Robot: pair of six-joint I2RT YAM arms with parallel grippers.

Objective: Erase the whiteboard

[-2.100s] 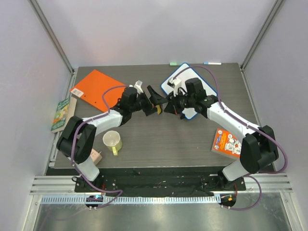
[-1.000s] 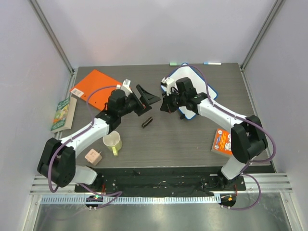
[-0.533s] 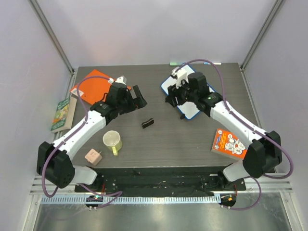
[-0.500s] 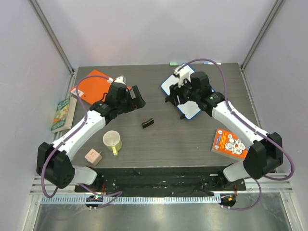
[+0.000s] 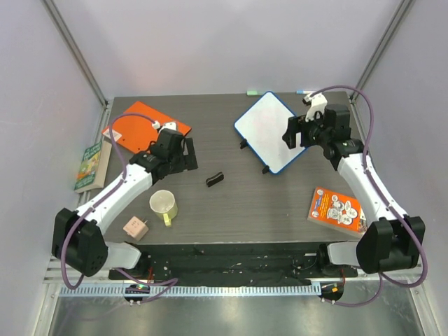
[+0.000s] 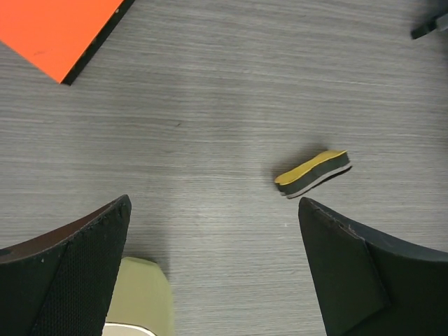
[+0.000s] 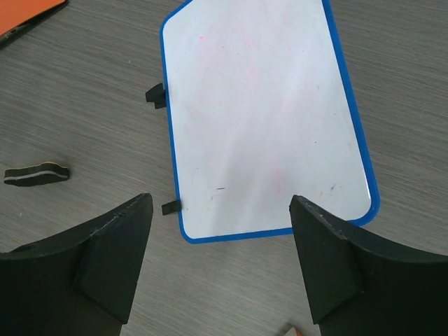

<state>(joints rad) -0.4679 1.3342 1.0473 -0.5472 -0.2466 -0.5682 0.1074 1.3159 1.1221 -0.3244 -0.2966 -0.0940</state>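
- The whiteboard (image 7: 266,119) lies flat on the far right part of the table (image 5: 266,203) (faint pink smears show on it).
- The right gripper (image 7: 220,210) hovers above it, jaws wide, empty.
- The left gripper (image 6: 213,210) gapes wide near the eraser (image 6: 312,173), holding nothing.

The left arm (image 5: 120,187) and right arm (image 5: 367,182) share one build: smooth white shell links between bulky, rounded black joints. Black shoulder housings (image 5: 73,245) sit at seven and five o'clock in the overhead view. A purple cable (image 5: 115,136) runs along each arm and bows free near the wrist. A small white block (image 5: 169,127) caps each wrist. The left gripper (image 6: 213,203) and right gripper (image 7: 220,198) have matte black wedge fingers (image 6: 70,273); the left gripper's inner pad is finely textured.
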